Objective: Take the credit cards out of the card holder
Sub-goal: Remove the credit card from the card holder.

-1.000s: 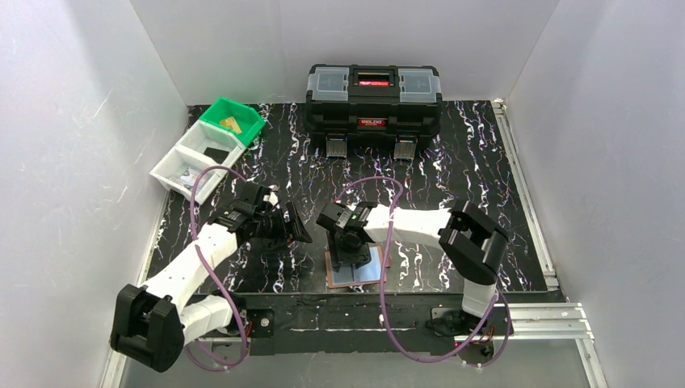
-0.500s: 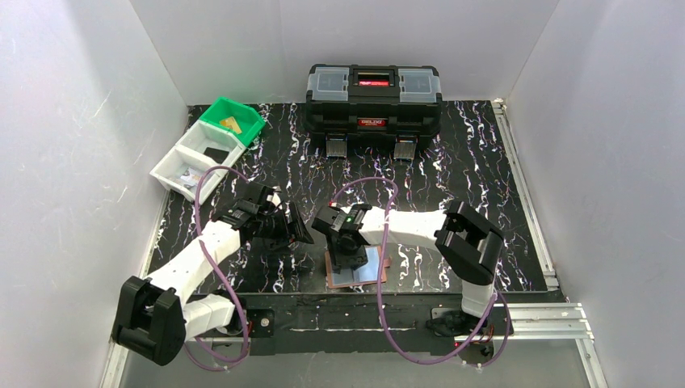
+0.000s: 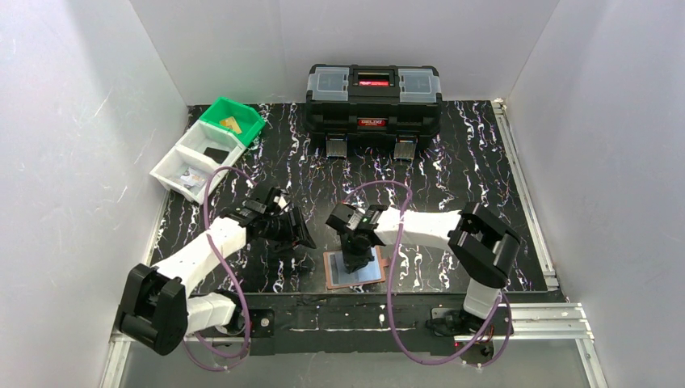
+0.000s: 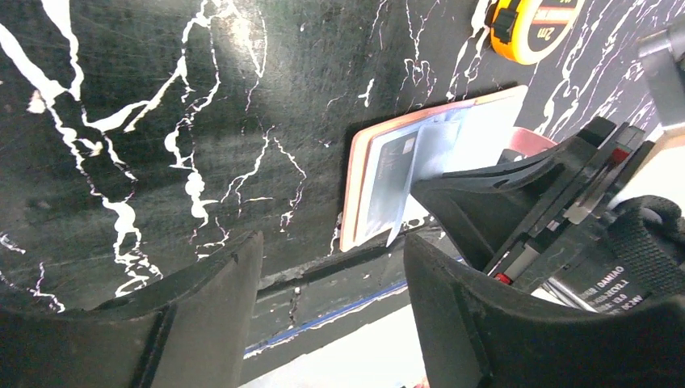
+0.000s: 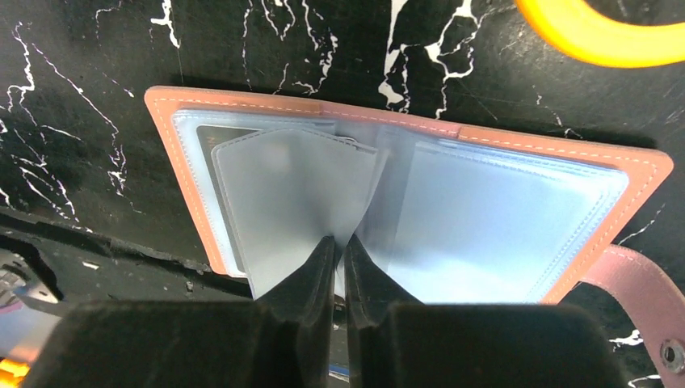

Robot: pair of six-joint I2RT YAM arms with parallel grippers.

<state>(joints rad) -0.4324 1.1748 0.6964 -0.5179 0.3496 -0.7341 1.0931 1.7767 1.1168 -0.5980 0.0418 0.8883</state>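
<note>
With right gripper [image 5: 339,250] pinched on a clear sleeve [image 5: 295,194] of the open card holder [image 5: 525,144] and left gripper [image 4: 331,250] spread apart, barely shows one dark card [image 5: 226,137] upper left.

Card holder [image 3: 354,270] lies open at table [image 3: 452,162] near edge, centre. Right gripper [image 5: 339,241] on it, one sleeve [image 5: 291,194] between its fingers. Left gripper [image 4: 331,246] left of holder, apart. Tape measure [image 4: 529,28] just beyond holder. Toolbox [image 3: 373,97] far centre; bins [image 3: 212,145] far left.
</note>
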